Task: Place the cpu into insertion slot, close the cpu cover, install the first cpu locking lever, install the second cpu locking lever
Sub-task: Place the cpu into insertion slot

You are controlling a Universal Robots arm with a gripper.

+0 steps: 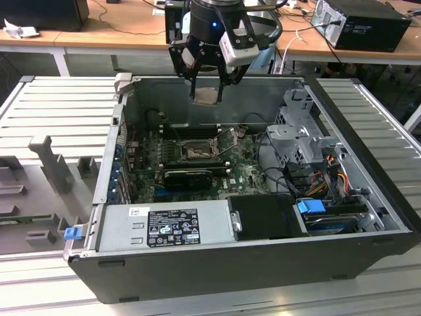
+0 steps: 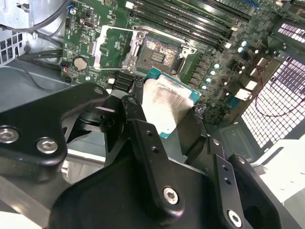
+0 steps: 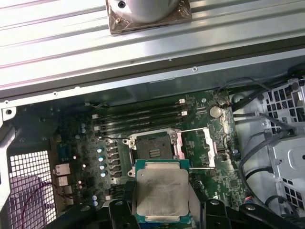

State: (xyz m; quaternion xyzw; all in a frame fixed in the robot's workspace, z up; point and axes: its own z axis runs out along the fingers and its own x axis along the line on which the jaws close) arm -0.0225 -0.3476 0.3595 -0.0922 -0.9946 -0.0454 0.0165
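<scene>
the gripper is closed on the cpu, square chip with a smudgy pale grey metal face and green edge, up above the bare insertion slot

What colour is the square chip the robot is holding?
The cpu has a pale silvery-grey face with a teal-green rim, clearest in the first wrist view.

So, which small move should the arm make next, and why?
Probably lower the pincer toward the insertion slot: it holds the cpu high above the motherboard, the slot lies empty and its cpu cover stands open.
</scene>
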